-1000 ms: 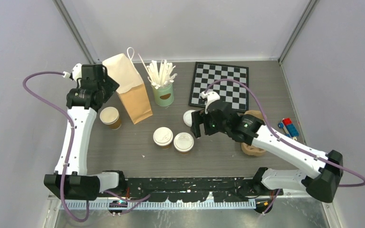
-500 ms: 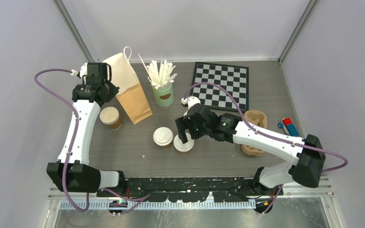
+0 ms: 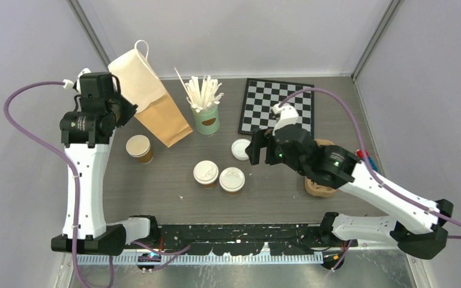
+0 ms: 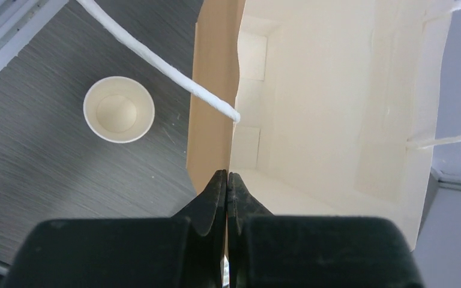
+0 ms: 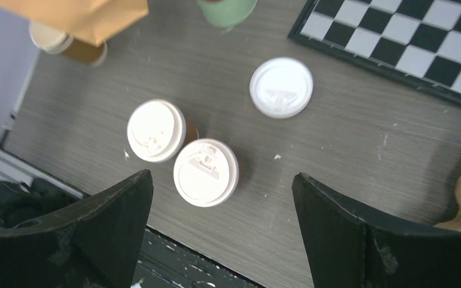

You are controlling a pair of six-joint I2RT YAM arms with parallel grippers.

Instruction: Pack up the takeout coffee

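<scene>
Bright, even light with soft shadows; all 3 views sharp.

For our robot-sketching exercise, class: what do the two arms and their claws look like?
The left arm and right arm share white tubular links, black joints and black bases. A purple cable loops along each up to the wrist. The left claw and right claw each have two matte black fingers, broad at the root and tapering to the tip.

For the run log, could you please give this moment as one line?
left jaws: shut on bag rim | right jaws: open, empty | lidded cups: on table, unpacked
</scene>
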